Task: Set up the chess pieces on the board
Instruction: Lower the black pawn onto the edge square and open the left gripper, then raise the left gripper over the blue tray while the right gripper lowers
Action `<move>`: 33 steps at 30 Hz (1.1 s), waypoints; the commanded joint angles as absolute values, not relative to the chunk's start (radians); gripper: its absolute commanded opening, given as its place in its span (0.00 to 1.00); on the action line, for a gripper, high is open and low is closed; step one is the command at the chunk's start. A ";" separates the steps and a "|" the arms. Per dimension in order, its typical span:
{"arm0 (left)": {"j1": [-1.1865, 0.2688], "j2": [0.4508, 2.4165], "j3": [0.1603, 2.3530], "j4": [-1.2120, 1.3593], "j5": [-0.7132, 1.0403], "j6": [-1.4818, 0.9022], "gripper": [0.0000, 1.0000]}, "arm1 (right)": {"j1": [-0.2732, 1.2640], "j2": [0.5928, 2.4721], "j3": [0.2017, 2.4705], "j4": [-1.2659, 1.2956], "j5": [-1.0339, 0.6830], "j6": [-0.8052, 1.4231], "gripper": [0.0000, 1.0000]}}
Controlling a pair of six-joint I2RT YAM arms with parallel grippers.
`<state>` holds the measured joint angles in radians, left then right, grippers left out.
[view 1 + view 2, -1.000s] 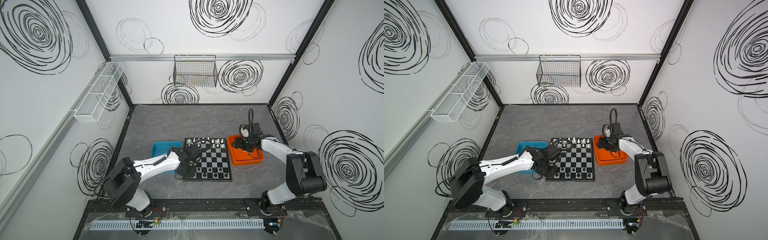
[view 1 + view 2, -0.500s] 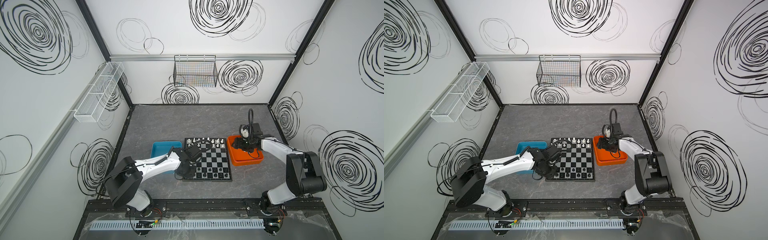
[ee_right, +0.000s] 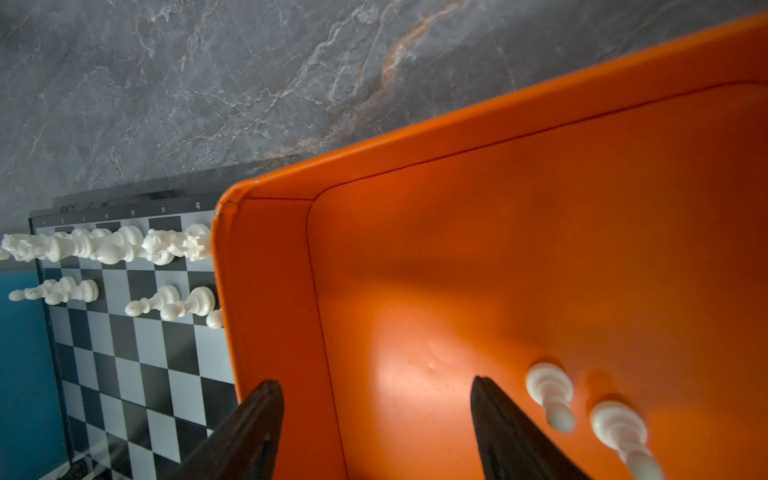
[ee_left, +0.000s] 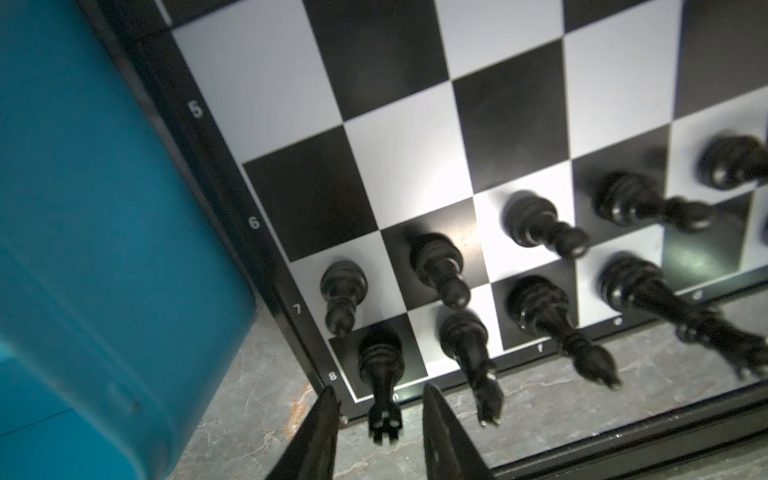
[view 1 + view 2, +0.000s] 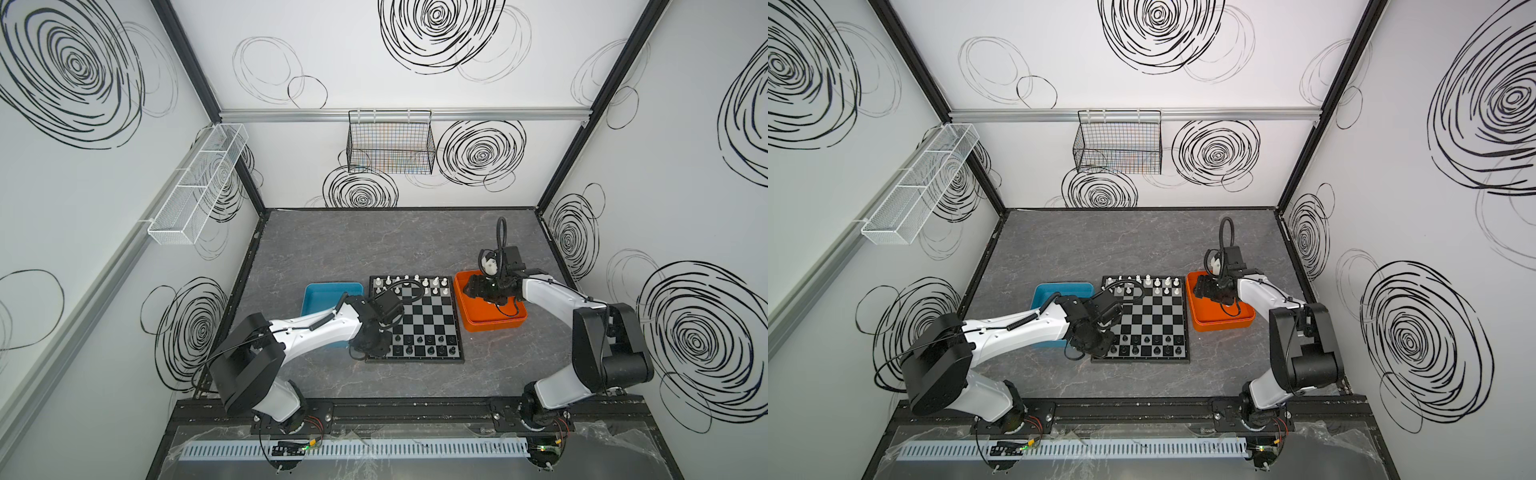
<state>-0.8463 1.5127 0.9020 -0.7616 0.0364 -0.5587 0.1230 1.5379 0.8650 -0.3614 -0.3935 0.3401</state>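
The board (image 5: 415,316) lies mid-table, with white chess pieces (image 5: 415,284) on its far two rows and black ones (image 5: 419,345) on the near two. My left gripper (image 4: 379,388) hovers at the board's near-left corner. Its jaws are open on either side of the top of a black rook (image 4: 380,365), with a gap on each side. The rook stands on the corner square. My right gripper (image 3: 374,382) is open and empty over the orange tray (image 3: 540,208). Two white pawns (image 3: 550,386) stand in that tray beside one fingertip.
A blue tray (image 5: 328,291) sits against the board's left edge, under my left arm. The orange tray (image 5: 494,324) touches the board's right edge. A black wire basket (image 5: 390,145) hangs on the back wall. A white mesh shelf (image 5: 199,183) hangs on the left wall.
My left gripper's jaws have parted from the black rook, leaving it standing on the corner square. Neither arm has visibly moved.
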 commanded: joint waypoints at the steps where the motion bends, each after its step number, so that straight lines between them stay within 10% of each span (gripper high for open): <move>1: -0.852 1.485 0.930 -0.804 0.022 -0.568 0.38 | 0.118 1.542 0.853 -0.366 -0.394 0.333 0.76; 16: -0.814 1.458 1.068 -0.893 -0.011 -0.535 0.41 | 0.118 1.532 0.885 -0.389 -0.383 0.332 0.74; 33: -0.405 1.455 1.135 -0.890 -0.001 -0.314 0.56 | 0.100 1.535 1.016 -0.524 -0.254 0.290 0.73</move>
<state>-0.4530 1.4475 1.1000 -0.8822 0.0097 -0.3801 0.1139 1.5379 0.9871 -0.4477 -0.3149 0.3107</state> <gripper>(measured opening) 0.558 0.734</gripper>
